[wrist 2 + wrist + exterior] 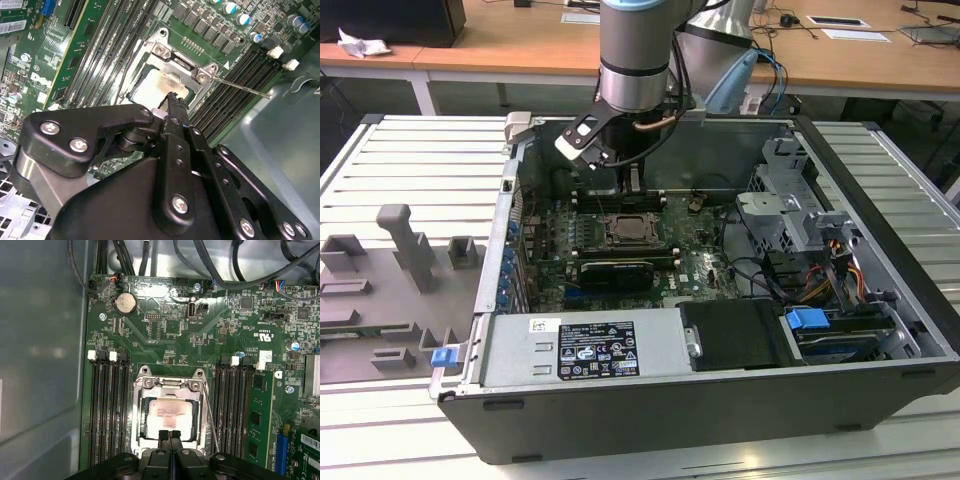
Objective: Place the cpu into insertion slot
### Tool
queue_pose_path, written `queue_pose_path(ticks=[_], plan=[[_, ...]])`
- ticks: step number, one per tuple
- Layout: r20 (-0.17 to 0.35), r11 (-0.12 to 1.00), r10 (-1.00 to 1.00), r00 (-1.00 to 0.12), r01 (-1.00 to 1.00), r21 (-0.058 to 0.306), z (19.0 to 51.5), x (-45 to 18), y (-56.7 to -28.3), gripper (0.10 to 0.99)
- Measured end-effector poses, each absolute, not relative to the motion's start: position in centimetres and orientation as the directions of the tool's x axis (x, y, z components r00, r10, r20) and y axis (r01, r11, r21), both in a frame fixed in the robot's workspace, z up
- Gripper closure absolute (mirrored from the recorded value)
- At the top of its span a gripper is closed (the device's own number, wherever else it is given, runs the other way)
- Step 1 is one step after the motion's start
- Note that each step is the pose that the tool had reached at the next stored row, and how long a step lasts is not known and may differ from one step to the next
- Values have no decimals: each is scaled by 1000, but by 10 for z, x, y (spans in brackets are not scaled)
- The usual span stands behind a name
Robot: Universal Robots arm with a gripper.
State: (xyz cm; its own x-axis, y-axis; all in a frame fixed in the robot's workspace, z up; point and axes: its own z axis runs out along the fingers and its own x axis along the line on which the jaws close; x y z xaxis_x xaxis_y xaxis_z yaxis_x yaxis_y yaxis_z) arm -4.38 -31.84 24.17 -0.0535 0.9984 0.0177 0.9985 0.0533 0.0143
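Hovers with the claw pinched together on nothing, tips just over one edge of the cpu. Finds the cpu lying flat in the slot, wire lever alongside. Sits between memory slots on the board, inside the case.

Holding the black gripper right over the silver cpu, lying flat inside the square metal-framed insertion slot.

Light wooden desks stand at the back, beyond a pale grey slatted worktable.
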Motion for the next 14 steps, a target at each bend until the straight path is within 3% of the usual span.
queue_pose_path(ticks=[14], plan=[[18, 53, 998, -53, 998, 14, 263, -44, -318, 980]])
